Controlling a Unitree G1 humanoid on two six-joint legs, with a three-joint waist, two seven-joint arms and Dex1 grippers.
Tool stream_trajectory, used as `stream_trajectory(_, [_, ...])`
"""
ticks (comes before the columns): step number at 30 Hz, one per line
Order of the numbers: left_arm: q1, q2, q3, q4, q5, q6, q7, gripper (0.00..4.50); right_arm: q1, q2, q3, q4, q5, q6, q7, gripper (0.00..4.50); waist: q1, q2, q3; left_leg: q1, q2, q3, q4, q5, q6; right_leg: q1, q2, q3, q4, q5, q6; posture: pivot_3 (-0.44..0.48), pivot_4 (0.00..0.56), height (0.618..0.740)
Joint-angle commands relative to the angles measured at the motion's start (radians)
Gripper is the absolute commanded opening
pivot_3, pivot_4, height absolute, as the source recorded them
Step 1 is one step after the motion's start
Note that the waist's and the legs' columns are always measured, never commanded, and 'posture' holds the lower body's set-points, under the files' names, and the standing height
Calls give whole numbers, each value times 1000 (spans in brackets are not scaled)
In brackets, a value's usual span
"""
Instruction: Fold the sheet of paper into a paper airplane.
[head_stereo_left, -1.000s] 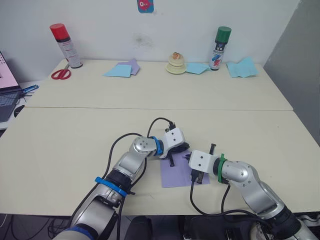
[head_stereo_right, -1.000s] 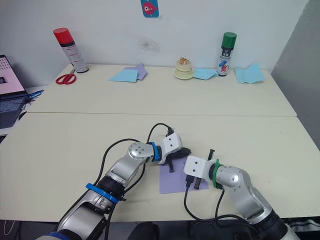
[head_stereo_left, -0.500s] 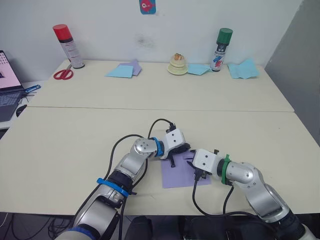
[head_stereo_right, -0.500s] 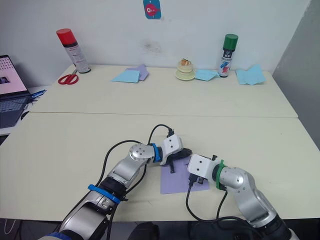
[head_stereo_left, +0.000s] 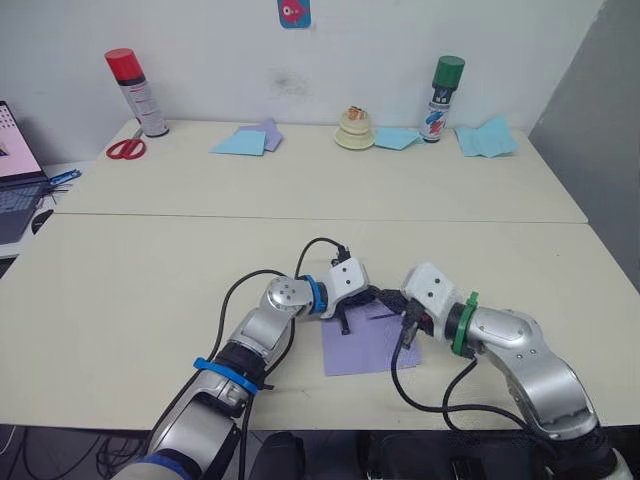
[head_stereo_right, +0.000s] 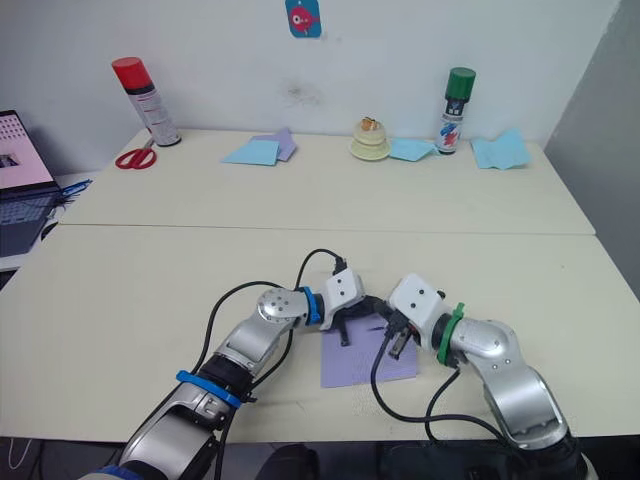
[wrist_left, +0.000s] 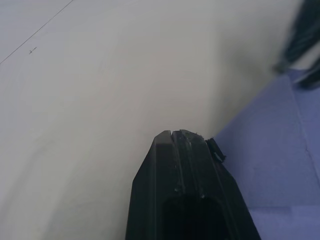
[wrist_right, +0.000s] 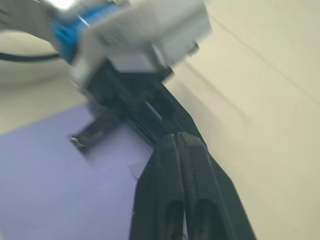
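Over the last second the right gripper (head_stereo_right: 392, 322) has risen well above the table, with hardly any sideways travel. The thin lavender-purple sheet of paper (head_stereo_left: 362, 345) lies near the front edge of the cream-coloured table (head_stereo_left: 150, 260), largely flat, with a slightly raised flap at its far right corner. The left gripper (head_stereo_left: 368, 296), fingers pressed together on nothing, rests its tips at the sheet's far edge, probably to pin it. The right gripper's fingers (wrist_right: 182, 150) are likewise closed and empty, apparently poised to press or crease the flap. Folding appears at an early stage; no airplane form exists yet.
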Motion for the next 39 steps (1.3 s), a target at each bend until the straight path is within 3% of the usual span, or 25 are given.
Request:
stream_trajectory(1, [28, 4, -29, 55, 41, 24, -3, 0, -30, -1, 41, 69, -32, -13, -39, 25, 0, 0, 0, 0, 0, 0, 0, 0, 0, 0, 0, 0, 0, 0, 0, 0, 150, 725])
stream_trajectory(16, [43, 5, -33, 44, 48, 18, -6, 0, -13, -1, 78, 184, -34, -3, -82, 25, 0, 0, 0, 0, 0, 0, 0, 0, 0, 0, 0, 0, 0, 0, 0, 0, 150, 725])
stream_trajectory(34, [48, 8, -32, 51, 47, 13, -4, 0, 134, -79, -45, 64, 87, 129, -78, 25, 0, -1, -2, 0, 0, -1, 0, 0, 0, 1, 0, 0, -1, 0, 0, 0, 150, 725])
stream_trajectory(39, [44, 8, -30, 53, 47, 13, -5, 0, 122, -23, -112, -15, 163, 76, -91, 25, 0, -1, -2, 0, 0, -1, -1, 0, 1, 1, 0, 0, -2, 0, 0, 0, 150, 725])
